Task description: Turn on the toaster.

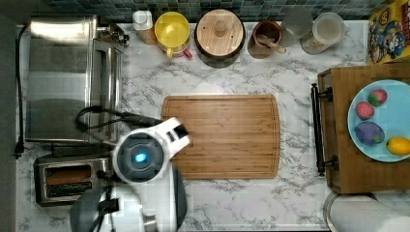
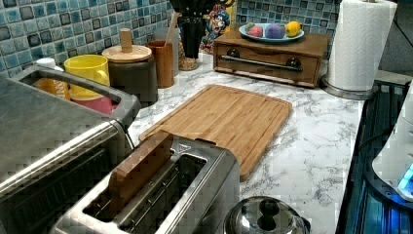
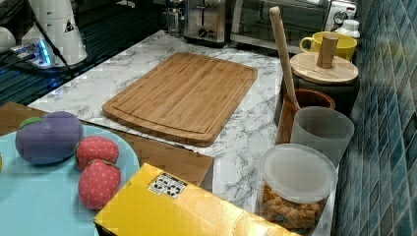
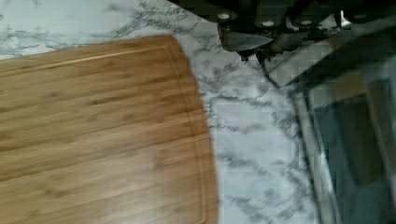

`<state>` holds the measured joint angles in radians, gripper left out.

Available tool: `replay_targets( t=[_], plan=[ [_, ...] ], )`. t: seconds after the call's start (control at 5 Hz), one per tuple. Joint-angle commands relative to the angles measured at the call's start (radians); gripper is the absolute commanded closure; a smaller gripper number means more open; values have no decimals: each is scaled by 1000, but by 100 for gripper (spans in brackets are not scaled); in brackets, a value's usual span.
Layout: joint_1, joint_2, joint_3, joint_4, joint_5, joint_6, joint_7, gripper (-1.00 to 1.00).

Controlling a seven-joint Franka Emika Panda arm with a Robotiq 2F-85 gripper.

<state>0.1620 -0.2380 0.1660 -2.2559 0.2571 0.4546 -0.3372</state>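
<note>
Gripper (image 4: 261, 49) hangs over bare marble between the cutting board (image 4: 98, 130) and the toaster oven (image 4: 355, 140), holding nothing as far as I can see; whether its fingers are parted or closed I cannot tell. In the top view the arm's wrist (image 1: 159, 140) sits over the board's (image 1: 222, 137) near-left corner, just right of the toaster (image 1: 67, 180).

That toaster stands at the top view's lower left, right beside the oven (image 1: 63, 77), with a brown slice (image 2: 139, 168) sticking up from one slot in the left view. In the right view it (image 3: 204, 19) shows its end face, where the lever seems to be (too small to be sure).

I'd judge it a stiff steel box, smooth and slippery, fairly light, so a sideways shove could slide it on the marble. No lifting needed: press straight down on the lever at the end face, which will likely resist on a spring until it latches.
</note>
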Motion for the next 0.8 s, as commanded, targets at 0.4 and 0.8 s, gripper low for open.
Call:
replay_targets(
  t=[0.4,0.8],
  plan=[
    [96,15,138,-56,68,5,-66,100],
    [111,78,137,-80,63,39,-85,100]
  ],
)
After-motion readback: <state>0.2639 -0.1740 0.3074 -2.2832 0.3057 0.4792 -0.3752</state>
